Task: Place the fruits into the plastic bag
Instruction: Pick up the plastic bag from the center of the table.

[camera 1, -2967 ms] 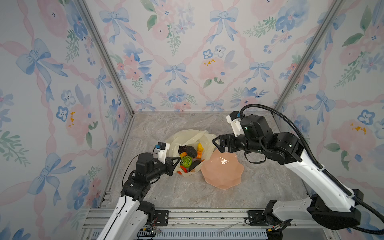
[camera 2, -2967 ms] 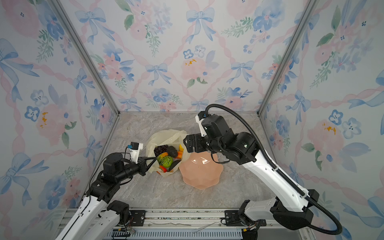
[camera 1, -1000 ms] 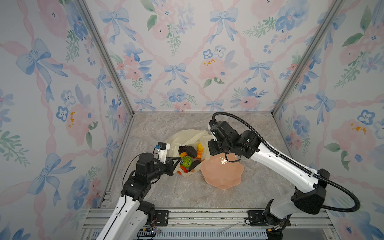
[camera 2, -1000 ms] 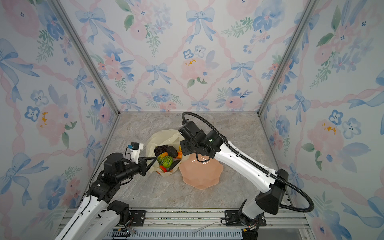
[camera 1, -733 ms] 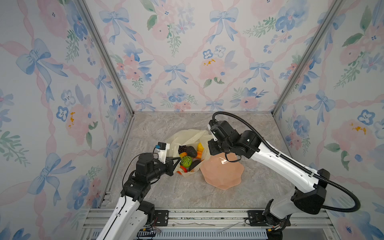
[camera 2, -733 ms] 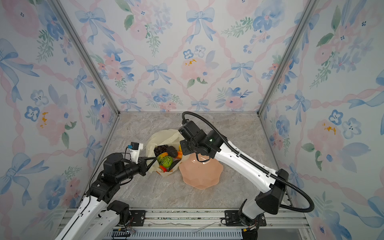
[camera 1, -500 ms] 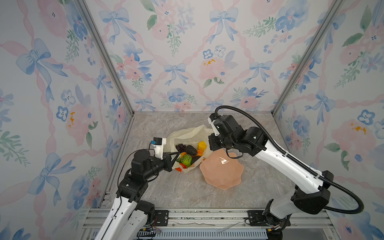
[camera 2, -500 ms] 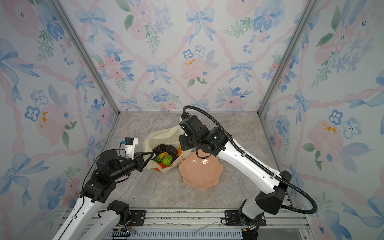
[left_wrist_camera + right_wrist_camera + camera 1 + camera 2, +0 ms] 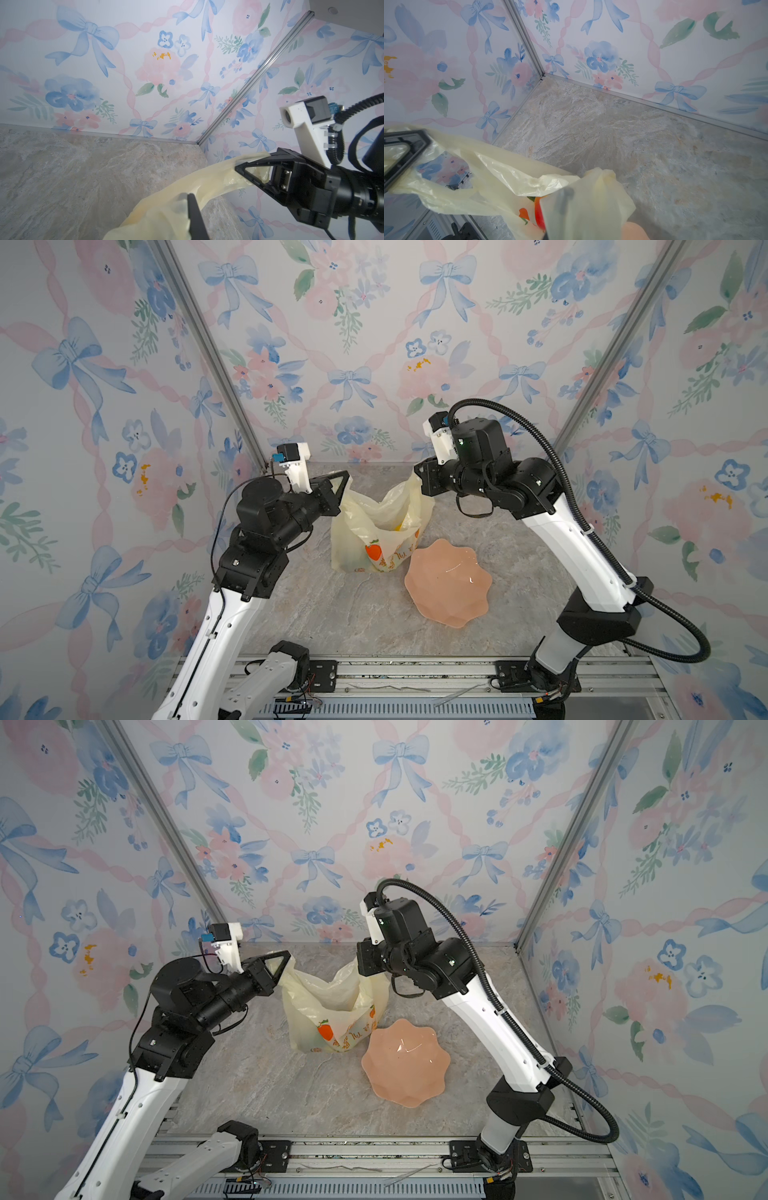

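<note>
The plastic bag (image 9: pixel 376 531) (image 9: pixel 332 1006), pale yellow with an orange print, stands upright at mid-table, pulled up by its two handles. My left gripper (image 9: pixel 343 482) (image 9: pixel 284 960) is shut on the bag's left handle (image 9: pixel 166 209). My right gripper (image 9: pixel 417 483) (image 9: pixel 362 965) is shut on its right handle, whose film drapes over the fingers (image 9: pixel 564 197). The fruits lie inside the bag and are mostly hidden. A yellow patch (image 9: pixel 398 526) shows in its mouth, and a red-orange fruit (image 9: pixel 538 212) shows through the film in the right wrist view.
A pink scalloped dish (image 9: pixel 449 583) (image 9: pixel 405 1063) lies on the stone tabletop just right of the bag and nearer the front. Floral walls close in the left, back and right sides. A metal rail (image 9: pixel 395 672) runs along the front edge.
Both grippers have risen with the handles, pulling the bag from lying open on the table to standing upright. The fruits, seen lying in its mouth before, have sunk inside.
</note>
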Tool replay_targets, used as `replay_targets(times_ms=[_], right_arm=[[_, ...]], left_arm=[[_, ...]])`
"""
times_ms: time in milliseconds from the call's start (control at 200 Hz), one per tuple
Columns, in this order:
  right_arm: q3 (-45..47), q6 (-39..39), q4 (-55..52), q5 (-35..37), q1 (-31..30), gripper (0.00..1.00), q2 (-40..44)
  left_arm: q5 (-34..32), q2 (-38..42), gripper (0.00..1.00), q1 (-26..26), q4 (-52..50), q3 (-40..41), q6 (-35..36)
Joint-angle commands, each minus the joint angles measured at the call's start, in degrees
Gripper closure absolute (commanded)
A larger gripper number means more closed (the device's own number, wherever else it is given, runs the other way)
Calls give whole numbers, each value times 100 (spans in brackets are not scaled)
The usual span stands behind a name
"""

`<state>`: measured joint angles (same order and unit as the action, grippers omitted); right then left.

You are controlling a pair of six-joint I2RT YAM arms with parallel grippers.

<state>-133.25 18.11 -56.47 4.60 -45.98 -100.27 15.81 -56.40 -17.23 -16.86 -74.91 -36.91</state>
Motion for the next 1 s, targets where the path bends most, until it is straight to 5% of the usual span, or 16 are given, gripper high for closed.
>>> replay_targets(times_ms=[0,105,225,355,425,550,685,770,995], right_arm=[[-901,-182,-210,-497,162,100,-463],[-1692,-212,-195,-631,194,100,-794],[-1520,-192,361,-859,203,100,-712],[-1596,-175,344,-1048,209,100,-840],[-1649,-370,322,-990,120,100,-801],[-697,-391,871,-602,45,100,-445],[-1592,-375,193,-757,86,100,-913],[-1146,-629,593,-348,-85,100,-650],[-632,-164,707,-1020,376,100,-654]], left_arm=[[-150,-530,100,-17,210,-670,38],[-192,-1049,100,-22,200,-1389,-43],[-179,-1511,100,-21,197,-1884,-178],[38,-1808,100,-92,209,-1919,-381],[-353,-1731,100,-328,218,-1927,-159],[-647,-1819,100,-549,175,-1970,-24],[-659,-2024,100,-781,69,-2241,-41],[-848,-2093,100,-826,12,-2231,117],[-551,-2233,100,-714,-21,-1913,-50]])
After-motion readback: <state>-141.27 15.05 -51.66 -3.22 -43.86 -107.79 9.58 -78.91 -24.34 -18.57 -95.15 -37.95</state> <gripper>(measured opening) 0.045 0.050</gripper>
